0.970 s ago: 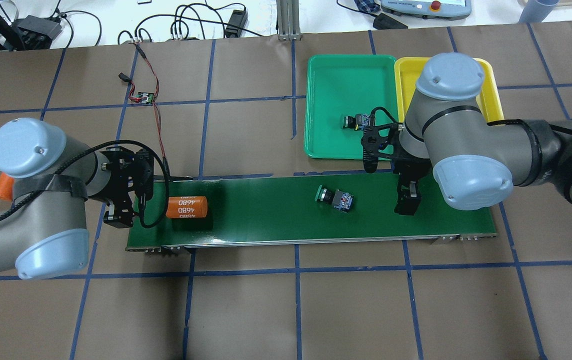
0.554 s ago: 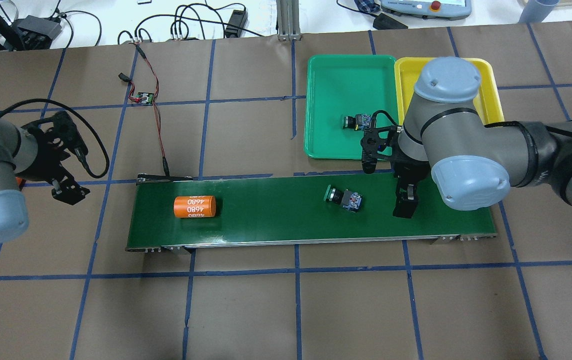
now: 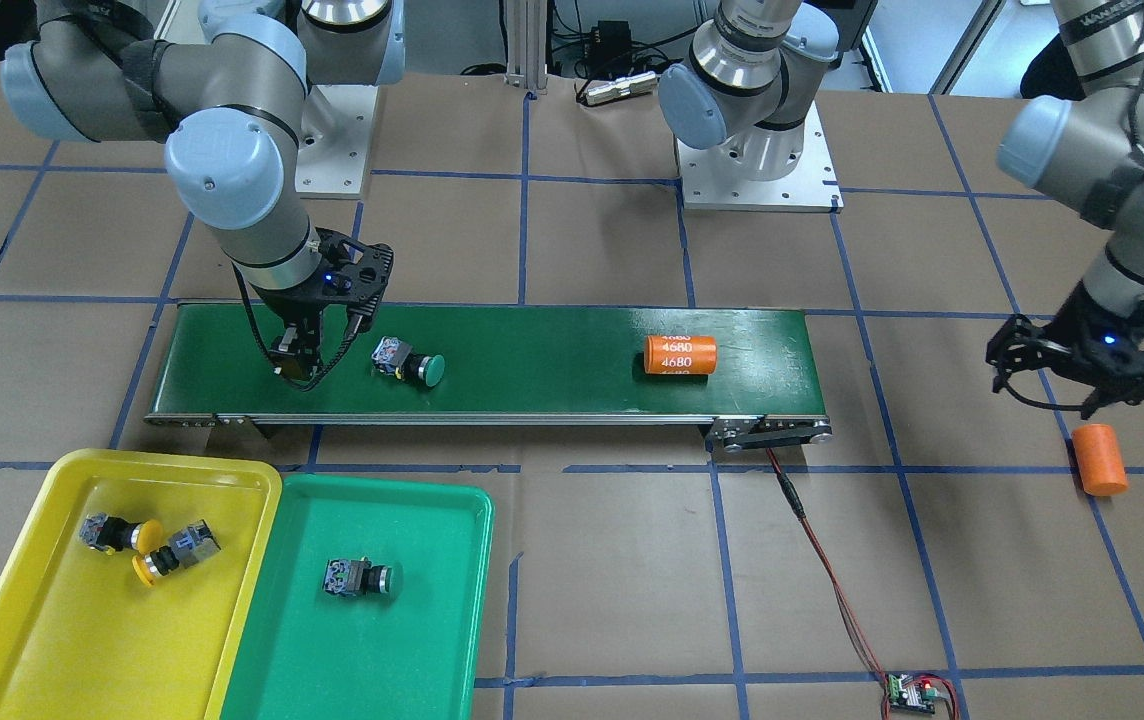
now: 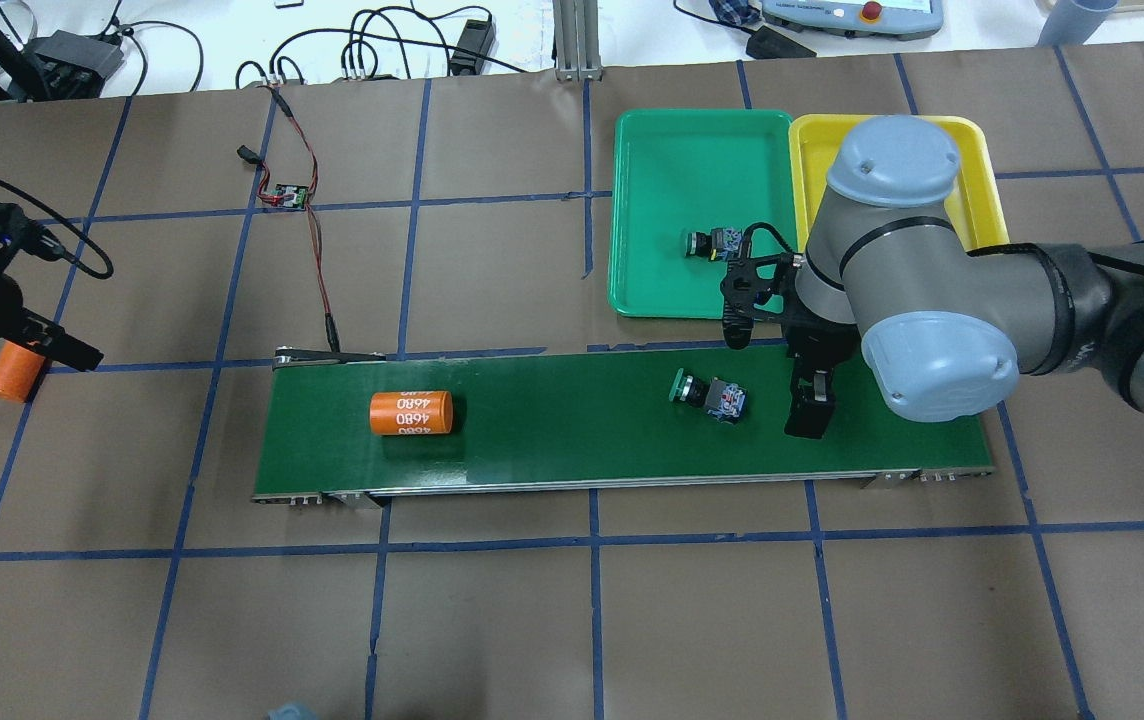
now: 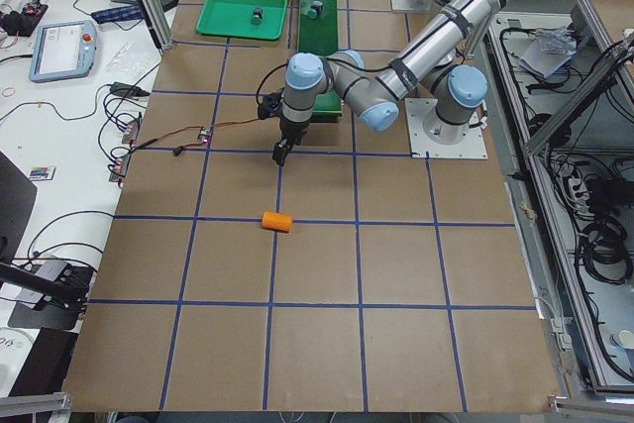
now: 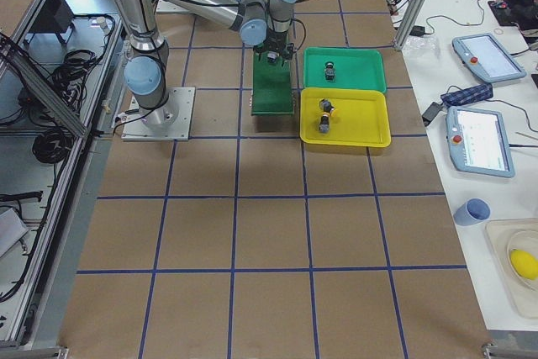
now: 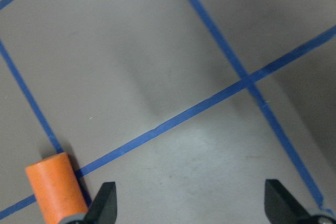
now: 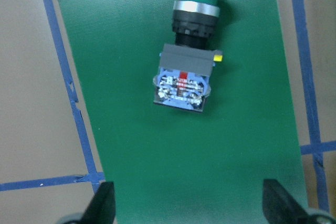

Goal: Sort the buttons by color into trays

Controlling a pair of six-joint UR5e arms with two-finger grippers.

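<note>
A green-capped button (image 4: 710, 397) (image 3: 410, 364) (image 8: 189, 51) lies on its side on the belt, cap pointing away from my right gripper (image 4: 810, 408) (image 3: 294, 365) (image 8: 191, 211). That gripper hangs open just beside it, and nothing sits between its fingers. The green tray (image 4: 662, 150) (image 3: 402, 650) holds one green button (image 4: 714, 242) (image 3: 360, 578). Two yellow buttons (image 3: 112, 533) (image 3: 175, 553) lie in the yellow tray (image 3: 42, 640) (image 4: 812, 150); my right arm hides them in the overhead view. My left gripper (image 4: 57, 345) (image 3: 1082, 400) (image 7: 191, 211) is open, off the belt.
A dark-green conveyor belt (image 4: 572, 440) (image 3: 532, 350) carries an orange cylinder (image 4: 412, 412) (image 3: 680, 354). Another orange cylinder (image 4: 12, 370) (image 3: 1100, 459) (image 7: 55, 187) lies on the table beside my left gripper. A wired circuit board (image 4: 289, 194) sits behind the belt.
My left arm pulled back off the belt's end to the far left. The orange cylinder and the green button rode the belt toward my right gripper, which held still.
</note>
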